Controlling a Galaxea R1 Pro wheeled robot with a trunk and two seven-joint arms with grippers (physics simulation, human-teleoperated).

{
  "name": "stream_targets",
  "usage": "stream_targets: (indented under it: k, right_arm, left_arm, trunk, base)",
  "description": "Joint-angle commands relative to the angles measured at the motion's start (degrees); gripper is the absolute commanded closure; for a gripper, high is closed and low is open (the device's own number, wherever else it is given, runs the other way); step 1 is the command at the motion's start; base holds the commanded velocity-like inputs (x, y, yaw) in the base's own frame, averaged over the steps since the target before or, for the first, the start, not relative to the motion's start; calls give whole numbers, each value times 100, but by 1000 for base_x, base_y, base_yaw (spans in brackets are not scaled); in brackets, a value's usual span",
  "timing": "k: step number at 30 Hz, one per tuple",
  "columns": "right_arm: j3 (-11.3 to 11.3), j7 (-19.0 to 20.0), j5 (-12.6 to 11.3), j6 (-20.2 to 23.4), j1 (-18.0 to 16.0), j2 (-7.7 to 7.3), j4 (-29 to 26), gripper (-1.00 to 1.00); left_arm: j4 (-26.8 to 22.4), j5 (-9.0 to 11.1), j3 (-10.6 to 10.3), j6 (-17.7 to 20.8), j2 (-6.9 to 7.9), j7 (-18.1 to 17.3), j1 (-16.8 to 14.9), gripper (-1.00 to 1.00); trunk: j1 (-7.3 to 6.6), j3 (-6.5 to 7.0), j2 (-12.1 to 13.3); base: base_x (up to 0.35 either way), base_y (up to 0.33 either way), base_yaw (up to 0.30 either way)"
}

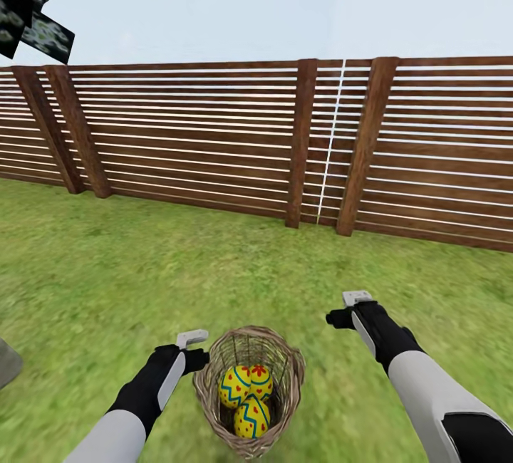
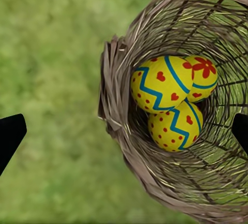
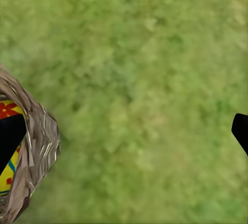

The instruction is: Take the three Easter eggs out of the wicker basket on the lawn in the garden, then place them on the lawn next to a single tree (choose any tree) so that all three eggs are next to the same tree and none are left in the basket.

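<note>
Head view: wicker basket [image 1: 249, 388], lower centre on lawn [image 1: 107, 271], holding three Easter eggs [image 1: 246, 395]. Left claw [image 1: 192, 338] beside rim, right claw [image 1: 356, 298] apart; both spread open, empty. Risk: eggs packed touching; reaching fingers could snag weave, tipping basket.

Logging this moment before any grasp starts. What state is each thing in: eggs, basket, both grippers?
Eggs: all three in the basket, none on the lawn.
Basket: upright on the lawn, open top.
Left gripper: open, empty, above the basket's rim.
Right gripper: open, empty, above grass beside the basket.
</note>
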Motion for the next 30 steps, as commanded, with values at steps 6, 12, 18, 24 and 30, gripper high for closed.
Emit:
stream_targets:
  k: [6, 12, 18, 24, 30]
  right_arm:
    - [7, 28, 28, 32, -2, 5, -11, -100]
    - [5, 28, 41, 32, -2, -1, -11, -100]
    - [5, 28, 51, 32, -2, -11, -11, -100]
    - [10, 28, 54, 28, -2, -12, -11, -100]
    - [9, 28, 62, 24, -2, -12, -6, -100]
  left_arm:
    - [-9, 54, 12, 24, -9, 38, -2, -100]
    - [-9, 52, 13, 24, -9, 38, -2, -100]
    - [-9, 54, 12, 24, -9, 38, -2, -100]
    - [-9, 52, 12, 24, -9, 38, -2, -100]
    - [-9, 52, 12, 23, -9, 38, -2, -100]
  trunk:
    - [132, -114, -245]
    - [264, -221, -486]
    - [396, -329, -726]
    - [527, -437, -967]
    - [659, -545, -1207]
  base:
    - [0, 0, 0]
    - [0, 0, 0]
    - [0, 0, 0]
    - [0, 0, 0]
    - [0, 0, 0]
